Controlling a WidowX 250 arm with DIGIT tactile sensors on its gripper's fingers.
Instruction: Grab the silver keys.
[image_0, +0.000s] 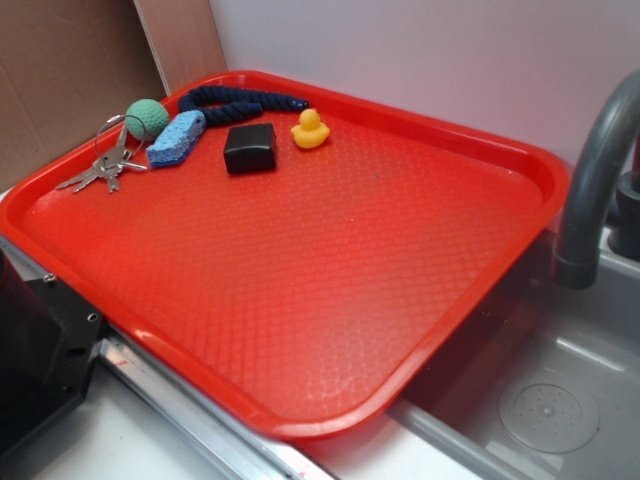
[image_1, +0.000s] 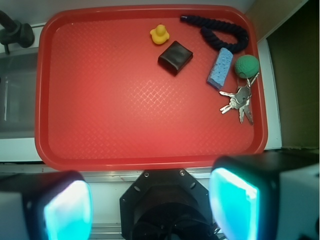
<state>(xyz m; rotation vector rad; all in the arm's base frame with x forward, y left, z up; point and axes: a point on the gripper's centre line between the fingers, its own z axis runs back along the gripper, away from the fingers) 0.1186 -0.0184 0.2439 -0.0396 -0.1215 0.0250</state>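
The silver keys (image_0: 102, 170) lie fanned out on the red tray (image_0: 330, 290) at its far left corner, their wire ring touching a green ball (image_0: 148, 117). From above, in the wrist view, the silver keys (image_1: 239, 102) sit near the tray's (image_1: 125, 130) right edge, below the green ball (image_1: 247, 65). My gripper (image_1: 150, 205) is open and holds nothing; its two pads (image_1: 67, 210) glow cyan at the bottom of that view, high above the tray's near rim and far from the keys. The gripper does not show in the exterior view.
A blue sponge (image_0: 177, 138), a black block (image_0: 249, 147), a yellow duck (image_0: 310, 129) and a dark blue rope (image_0: 240, 101) line the tray's far side. A grey faucet (image_0: 600, 170) and sink (image_0: 540, 400) stand to the right. The robot base (image_0: 40, 350) is at the near left.
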